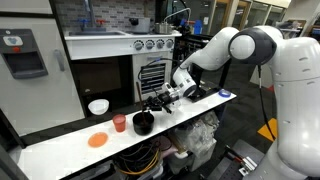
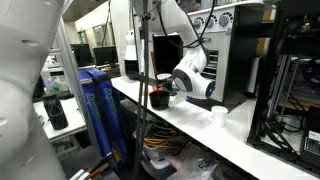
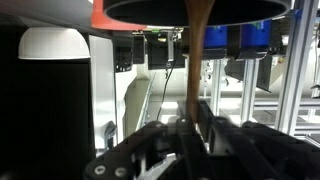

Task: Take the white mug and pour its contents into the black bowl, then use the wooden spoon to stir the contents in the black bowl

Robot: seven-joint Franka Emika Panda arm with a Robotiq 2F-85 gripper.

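- black bowl [image 1: 143, 123]: upright on the white table [image 1: 60, 148], just under the gripper [image 1: 160, 100], at about 7 o'clock from it in an exterior view. In the wrist view, dead ahead at 12 o'clock from the gripper [image 3: 192, 128], dark inside and rim filling the top edge.
- wooden spoon [image 3: 197, 55]: pinched between the closed fingers. Long axis from 6 to 12 o'clock in the wrist view, far end reaching the bowl. Tip cut off by the frame edge, so depth inside the bowl not readable.
- step in hand, as a judgement: stirring. Next move hangs on keeping that spoon axis through the bowl's mouth and circling inside the rim without shoving the bowl along.
- white mug [image 2: 218, 116]: upright on the table, well apart from the bowl, at about 4 o'clock from it in an exterior view. Free of the gripper. Contents not visible, so pour presumed done, not confirmed.
- single arm only, so no question of a nearer one.
- red cup [image 1: 119, 123]: just beside the bowl, at 9 o'clock.
- orange disc [image 1: 97, 140]: flat, farther out, at 8 o'clock.
- wide white vessel [image 1: 98, 106]: at 10 o'clock, near the toy stove [image 1: 150, 60].
- count: one black bowl, one wooden spoon, one white mug, one red cup, one orange disc, one wide white vessel, one gripper.
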